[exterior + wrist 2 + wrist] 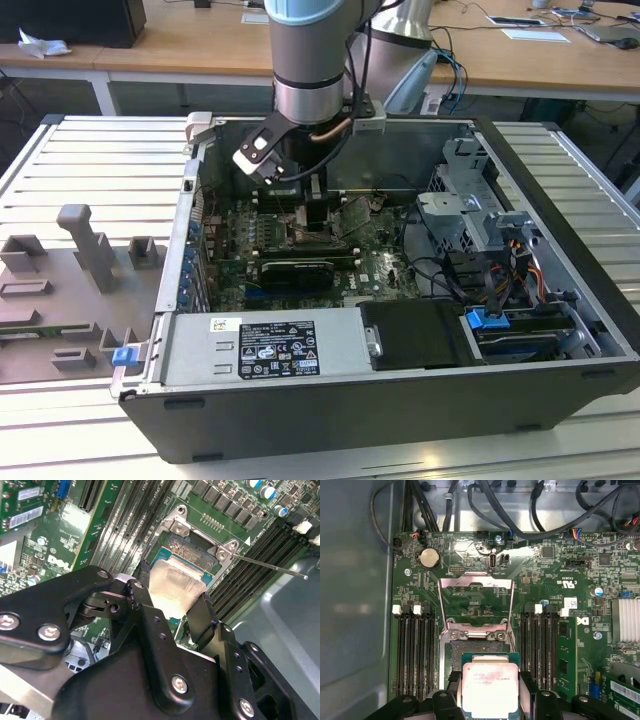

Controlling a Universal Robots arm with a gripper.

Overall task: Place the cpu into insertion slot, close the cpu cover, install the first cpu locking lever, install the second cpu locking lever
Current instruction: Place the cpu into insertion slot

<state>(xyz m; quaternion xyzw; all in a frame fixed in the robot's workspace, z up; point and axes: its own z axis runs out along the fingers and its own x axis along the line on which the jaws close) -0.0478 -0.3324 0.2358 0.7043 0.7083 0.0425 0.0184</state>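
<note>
one cpu (490, 690), pinched by its edges in my hand (173, 592), held over the insertion slot (477, 649) on the green board (540, 592). one cpu cover (476, 583), swung open beyond the slot. exterior view: my hand sits upper middle of frame, inside the computer case (350, 430).

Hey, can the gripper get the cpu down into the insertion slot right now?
Probably yes: the cpu cover stands swung open past the insertion slot, and the gripper holds the cpu over it with nothing visible between.

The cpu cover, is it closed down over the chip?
No, the cpu cover stands flipped open, clear of the cpu.
</note>
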